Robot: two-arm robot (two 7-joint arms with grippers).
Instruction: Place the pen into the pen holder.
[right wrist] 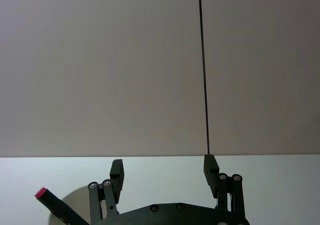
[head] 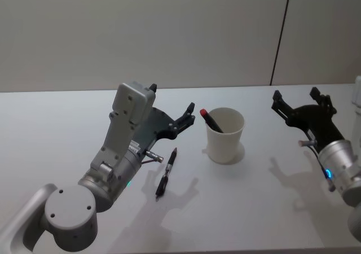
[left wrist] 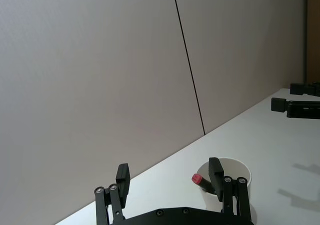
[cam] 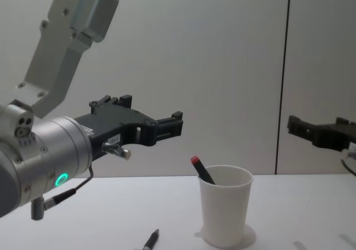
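Observation:
A dark pen lies flat on the white table, just left of the pen holder, a white paper cup; its end shows low in the chest view. A red-capped pen leans inside the cup, the cap rising above the rim. My left gripper hovers open and empty above the table, behind the lying pen and left of the cup. My right gripper hangs open and empty to the cup's right, well apart from it.
A plain wall with a dark vertical seam stands behind the table. A pale object sits at the right edge.

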